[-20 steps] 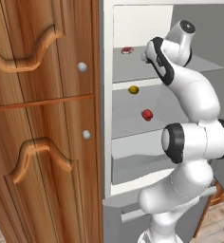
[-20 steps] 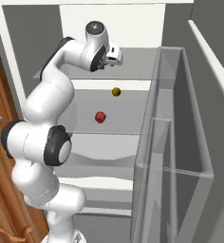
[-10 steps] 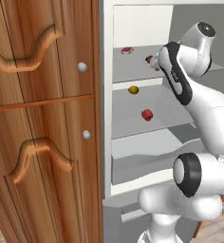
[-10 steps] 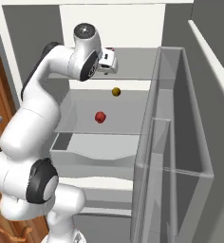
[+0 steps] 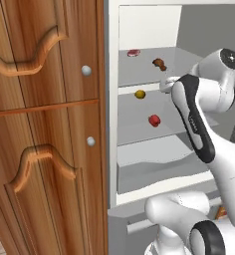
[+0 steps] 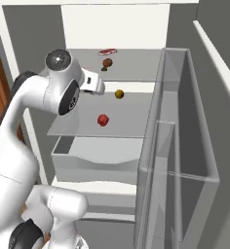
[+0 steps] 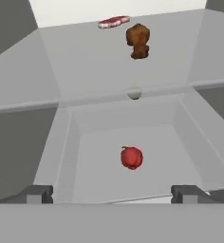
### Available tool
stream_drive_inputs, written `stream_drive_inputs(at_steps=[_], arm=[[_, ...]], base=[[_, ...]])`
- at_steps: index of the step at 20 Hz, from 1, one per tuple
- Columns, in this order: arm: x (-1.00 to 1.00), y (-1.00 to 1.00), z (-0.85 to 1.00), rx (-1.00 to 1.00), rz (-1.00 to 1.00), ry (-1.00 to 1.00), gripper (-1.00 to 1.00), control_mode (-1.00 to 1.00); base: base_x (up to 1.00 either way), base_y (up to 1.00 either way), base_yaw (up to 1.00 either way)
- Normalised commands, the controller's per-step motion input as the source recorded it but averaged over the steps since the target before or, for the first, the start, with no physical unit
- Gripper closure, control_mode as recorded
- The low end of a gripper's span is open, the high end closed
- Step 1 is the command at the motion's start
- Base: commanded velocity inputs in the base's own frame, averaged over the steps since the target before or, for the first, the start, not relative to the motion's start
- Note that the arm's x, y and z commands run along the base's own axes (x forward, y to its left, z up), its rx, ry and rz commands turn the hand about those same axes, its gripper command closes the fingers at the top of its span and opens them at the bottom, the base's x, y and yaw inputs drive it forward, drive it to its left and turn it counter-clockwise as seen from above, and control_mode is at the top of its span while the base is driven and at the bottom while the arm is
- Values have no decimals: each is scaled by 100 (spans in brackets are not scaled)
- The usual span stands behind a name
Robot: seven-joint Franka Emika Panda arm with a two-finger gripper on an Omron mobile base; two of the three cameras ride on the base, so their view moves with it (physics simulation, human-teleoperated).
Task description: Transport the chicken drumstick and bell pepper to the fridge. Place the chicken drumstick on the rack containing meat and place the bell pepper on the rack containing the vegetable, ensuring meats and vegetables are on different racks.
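Jaws wide, empty. Drumstick on the top rack ahead of the jaws, beside the meat. Pepper on the shelf below, just ahead, near the vegetable. Both look placed; next I'd back out of the fridge.

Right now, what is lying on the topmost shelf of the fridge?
On the topmost shelf lie the chicken drumstick and, farther back, the flat pinkish-red meat, apart from each other. Nothing covers them.
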Motion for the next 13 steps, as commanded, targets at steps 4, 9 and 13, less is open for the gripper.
stream_drive_inputs(at_steps=[4,9,13], arm=[[-100,25,-14,0,0,1,-100,-100],[-100,4,-3,0,0,1,-100,-100],[-100,2,0,0,0,12,-100,-100]], base=[[0,0,0],[0,0,0],[0,0,0]])
